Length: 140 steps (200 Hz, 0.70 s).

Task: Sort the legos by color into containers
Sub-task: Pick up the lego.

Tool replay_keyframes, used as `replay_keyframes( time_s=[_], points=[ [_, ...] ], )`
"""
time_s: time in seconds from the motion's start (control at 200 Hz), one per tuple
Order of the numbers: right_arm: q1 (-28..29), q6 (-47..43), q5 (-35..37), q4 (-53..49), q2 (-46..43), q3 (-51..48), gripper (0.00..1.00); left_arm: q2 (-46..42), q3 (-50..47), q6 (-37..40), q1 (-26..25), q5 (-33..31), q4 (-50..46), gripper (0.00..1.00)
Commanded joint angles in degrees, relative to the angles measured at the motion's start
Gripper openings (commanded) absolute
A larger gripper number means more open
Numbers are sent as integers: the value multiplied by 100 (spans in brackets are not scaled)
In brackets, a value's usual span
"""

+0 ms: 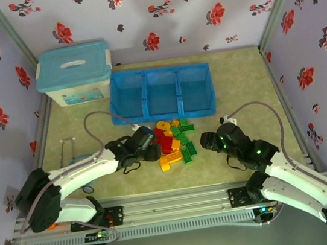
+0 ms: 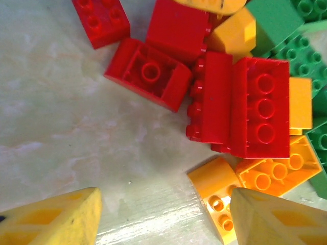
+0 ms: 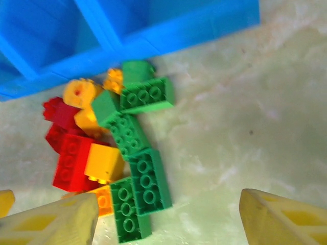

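Now the legos (image 1: 173,142) lie in one mixed heap of red, yellow-orange and green near the middle of the table (image 1: 238,87), just in front of the blue tray (image 1: 145,97) that stands along the far edge beside a white box (image 1: 75,80) in the far left corner. The left gripper (image 1: 150,149) is at the heap's left side, its yellow fingers (image 2: 56,219) spread wide, one close beside an orange brick (image 2: 217,191). The right gripper (image 1: 210,140) is just right of the heap, spread wide too, near the green bricks (image 3: 145,181).

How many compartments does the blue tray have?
3: the left compartment, the middle compartment, the right compartment, side by side in the blue tray; none seems hidden.
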Motion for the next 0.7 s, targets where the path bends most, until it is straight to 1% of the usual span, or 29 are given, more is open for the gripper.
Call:
replay_keyframes(
  time_s=[0.0,0.075,0.47,0.695],
  points=[
    [178,525,200,113,-44,-170,72,262,384,-131,-82,-31,184,65],
    [245,535,328,95,-61,-206,72,418,475,-153,-97,-26,294,64],
    [264,578,227,278,-59,-444,71,1338,1219,-144,-301,67,269,64],
    [274,525,179,229,-88,-427,68,1697,1482,-90,-301,63,181,58]
  ],
)
